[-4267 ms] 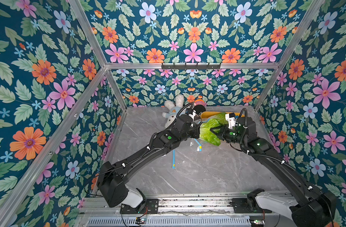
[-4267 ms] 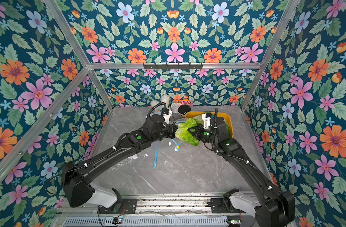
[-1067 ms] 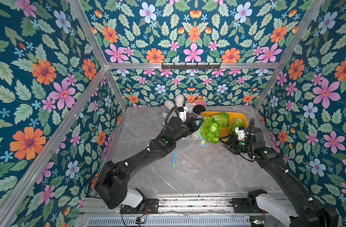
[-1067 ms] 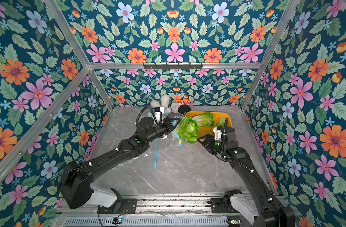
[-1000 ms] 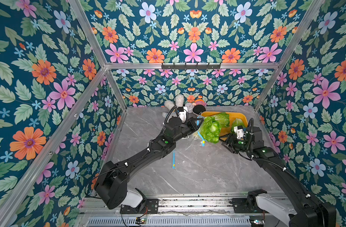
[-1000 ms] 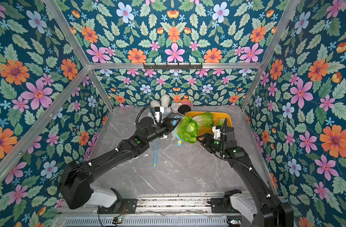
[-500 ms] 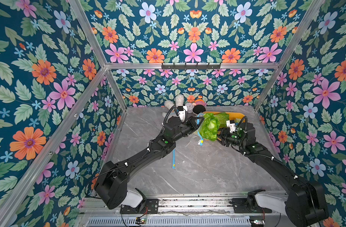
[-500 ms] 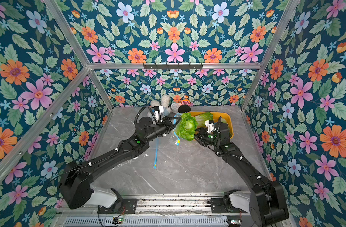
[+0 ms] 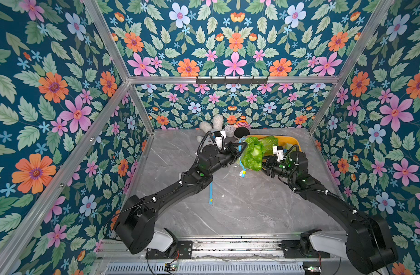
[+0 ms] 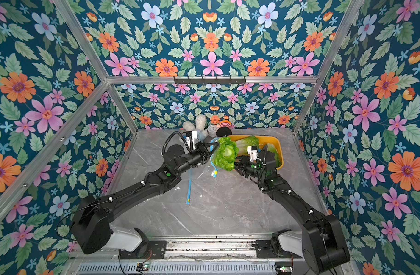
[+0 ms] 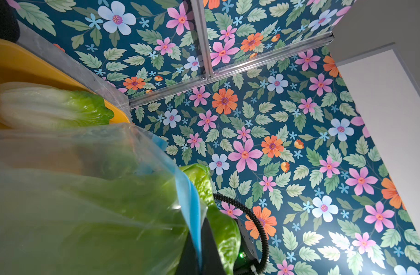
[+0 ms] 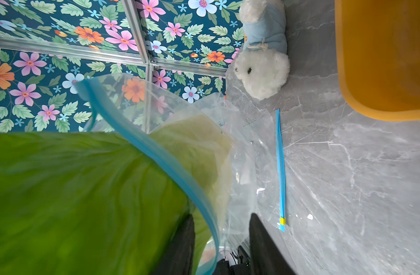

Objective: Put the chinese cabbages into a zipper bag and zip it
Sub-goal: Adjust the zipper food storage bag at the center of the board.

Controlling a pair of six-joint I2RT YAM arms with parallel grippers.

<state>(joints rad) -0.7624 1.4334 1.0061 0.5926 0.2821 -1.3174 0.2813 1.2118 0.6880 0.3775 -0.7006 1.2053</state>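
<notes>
A clear zipper bag (image 11: 85,190) with a blue zip rim (image 12: 161,154) hangs above the table by the yellow tray (image 9: 290,141). One chinese cabbage (image 9: 251,154) (image 10: 225,153) sits in it, white base down, green leaves sticking out of the mouth. My left gripper (image 9: 240,147) (image 11: 201,252) is shut on the blue rim at the bag's left side. My right gripper (image 9: 263,164) (image 12: 220,228) is at the bag's right side, jaws apart. The rim runs between its fingers (image 12: 185,238), touching the leaves. Another cabbage (image 9: 269,142) (image 11: 49,107) lies in the tray, and a third (image 10: 273,150) shows behind my right wrist.
A second clear bag lies flat on the marble, its blue zip strip (image 9: 210,192) (image 12: 281,166) pointing toward the front. A white plush toy (image 9: 211,126) (image 12: 263,64), a small round dial (image 9: 229,129) and a black round object (image 9: 241,132) stand along the back wall.
My right gripper has moved from beside the tray to the bag's right edge, and its jaws are narrowing around the rim. The left gripper keeps its hold and has risen and turned.
</notes>
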